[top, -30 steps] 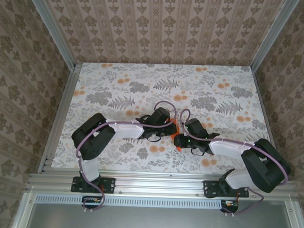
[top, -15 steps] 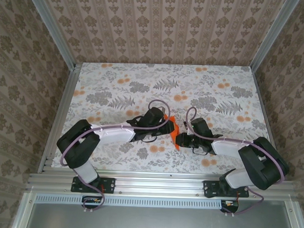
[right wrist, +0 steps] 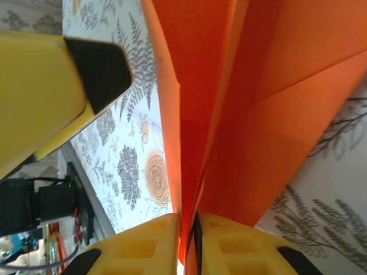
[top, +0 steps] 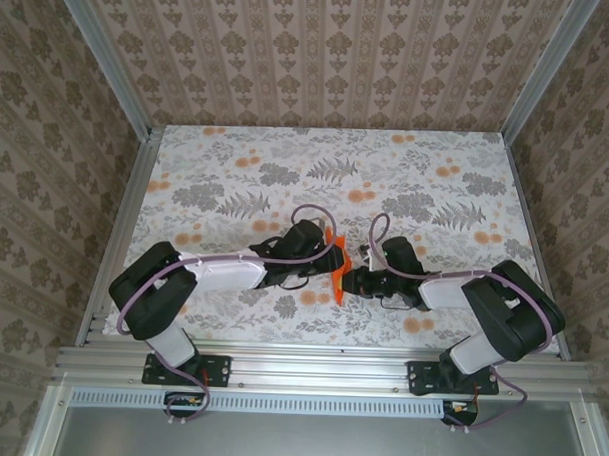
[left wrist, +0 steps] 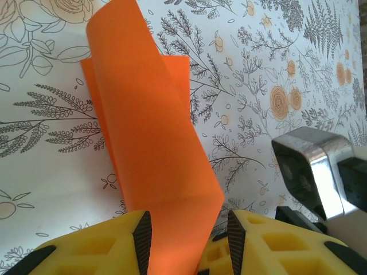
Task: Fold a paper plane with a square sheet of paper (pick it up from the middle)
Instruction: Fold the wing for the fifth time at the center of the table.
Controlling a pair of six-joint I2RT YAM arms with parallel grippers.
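**Square sheet of paper [top: 337, 269] stands up between two grippers**

A metal rail [top: 320, 369] runs along the near edge of the table [top: 236, 186], close to the arms' bases. A little past it, near the middle, the orange paper stands on its edge. It is bent and creased, not flat.

The right gripper [top: 351, 282] has the paper loosely between its fingers. In the right wrist view its two yellow fingers [right wrist: 155, 246] are slightly apart with the paper in the slit. The left gripper [top: 327, 255] is on the other side. Its fingers [left wrist: 109, 246] are apart, and the paper curls up through the gap. I cannot tell if they touch it.

The two grippers are almost nose to nose, so there is little room between them. Both arms bend inward across the near part of the table.

Farther out, the flowery table has lots of open room to the left, right and back. Walls [top: 320, 58] shut it in on three sides.
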